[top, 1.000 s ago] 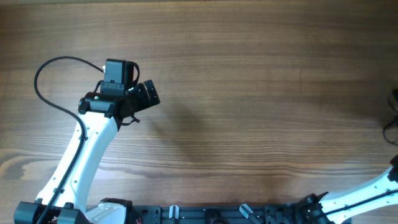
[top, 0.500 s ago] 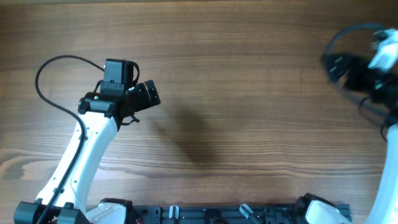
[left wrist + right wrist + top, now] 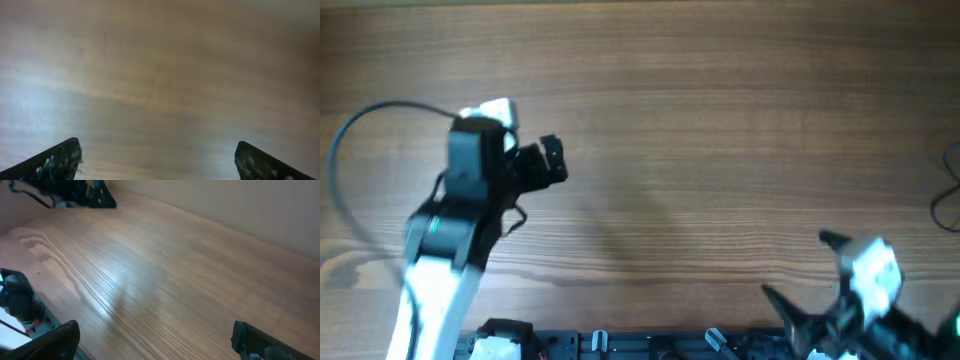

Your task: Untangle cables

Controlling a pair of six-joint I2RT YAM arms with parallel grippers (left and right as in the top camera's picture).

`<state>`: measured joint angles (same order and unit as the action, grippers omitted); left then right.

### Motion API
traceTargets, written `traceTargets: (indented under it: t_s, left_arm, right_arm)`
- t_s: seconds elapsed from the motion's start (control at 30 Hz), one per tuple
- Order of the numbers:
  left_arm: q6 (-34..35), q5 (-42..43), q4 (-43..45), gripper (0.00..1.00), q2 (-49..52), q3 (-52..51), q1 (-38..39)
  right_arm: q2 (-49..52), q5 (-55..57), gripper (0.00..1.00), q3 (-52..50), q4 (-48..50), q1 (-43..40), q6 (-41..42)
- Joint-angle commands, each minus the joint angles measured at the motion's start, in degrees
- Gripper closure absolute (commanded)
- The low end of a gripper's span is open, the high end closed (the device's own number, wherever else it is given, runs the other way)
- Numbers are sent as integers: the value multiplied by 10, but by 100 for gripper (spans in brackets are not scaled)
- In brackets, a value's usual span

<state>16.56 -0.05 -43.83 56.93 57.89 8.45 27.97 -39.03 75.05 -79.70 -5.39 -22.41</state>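
Observation:
The cables point(image 3: 948, 195) show only as thin dark loops at the table's far right edge in the overhead view, partly cut off. My left gripper point(image 3: 551, 160) is over the left part of the table, far from them. Its wrist view shows the jaws point(image 3: 157, 160) wide apart over bare wood, holding nothing. My right gripper point(image 3: 800, 268) is blurred near the front edge at the right, left of the cables. Its jaws point(image 3: 155, 340) are wide apart and empty. None of these cables shows in either wrist view.
The wooden table point(image 3: 720, 120) fills the overhead view. The left arm's black cable point(image 3: 350, 160) arcs at the far left. A dark rail point(image 3: 650, 345) runs along the front edge. The left arm point(image 3: 75, 195) shows at the right wrist view's top left.
The right arm swung from the upper right down to the front right. The left arm shifted a little left and looks closer to the camera. The cables have not moved.

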Motion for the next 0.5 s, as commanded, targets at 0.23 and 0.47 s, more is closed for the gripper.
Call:
traceTargets:
  t_s: [0.23, 0.47]
  left_arm:
    - [-14, 0, -60, 0, -213, 2, -4]
    - [-14, 0, -69, 0, -213, 2, -4]
  right_arm:
    - [-236, 80, 0, 0, -109, 3, 59]
    - [-276, 97, 0, -52, 102, -2, 47]
